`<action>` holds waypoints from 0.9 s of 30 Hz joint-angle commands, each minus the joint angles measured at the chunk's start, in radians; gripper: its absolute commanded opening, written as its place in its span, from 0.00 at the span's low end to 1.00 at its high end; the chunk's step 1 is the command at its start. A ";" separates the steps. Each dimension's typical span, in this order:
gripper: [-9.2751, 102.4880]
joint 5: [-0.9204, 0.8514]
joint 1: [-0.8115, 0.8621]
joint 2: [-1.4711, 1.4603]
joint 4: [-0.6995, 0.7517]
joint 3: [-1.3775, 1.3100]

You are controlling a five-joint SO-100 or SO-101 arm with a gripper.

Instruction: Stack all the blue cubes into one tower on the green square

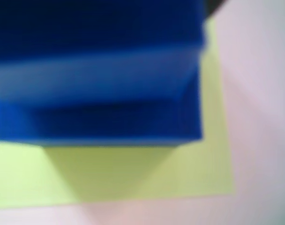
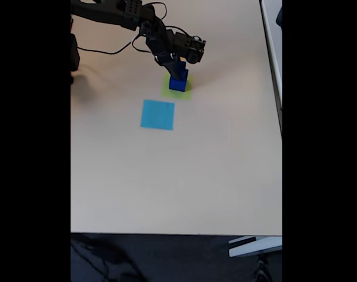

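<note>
- Wrist view: the blue cubes [image 1: 97, 75] crowd the upper left, badly blurred because the camera sits so close. A paler band crosses the blue partway up — probably the step where a smaller cube sits on a larger one, though the blur leaves that uncertain.
- The lowest cube rests flat on the green square [image 1: 180, 173], whose lime paper shows below and to the right of it; the pale table [image 1: 259, 117] lies beyond. That is the proper base for the tower.
- Fixed view: the arm [image 2: 154, 35] reaches in from the far left and bends down over the green square [image 2: 189, 93], which lies at the far side of the table [image 2: 178, 176].
- The blue cubes [image 2: 178, 81] stand there as a short upright stack, and the gripper [image 2: 179, 66] is right at its top — likely placing or steadying the upper cube.
- Whether the jaws are closed on a cube or parted is too small to tell.
- The light-blue square [image 2: 157, 114] lies just nearer, bare of cubes.
</note>
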 commanded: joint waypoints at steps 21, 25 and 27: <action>0.17 -0.006 0.008 0.038 -0.031 -0.015; 0.17 -0.008 0.009 0.038 -0.034 -0.015; 0.17 -0.006 0.009 0.037 -0.034 -0.015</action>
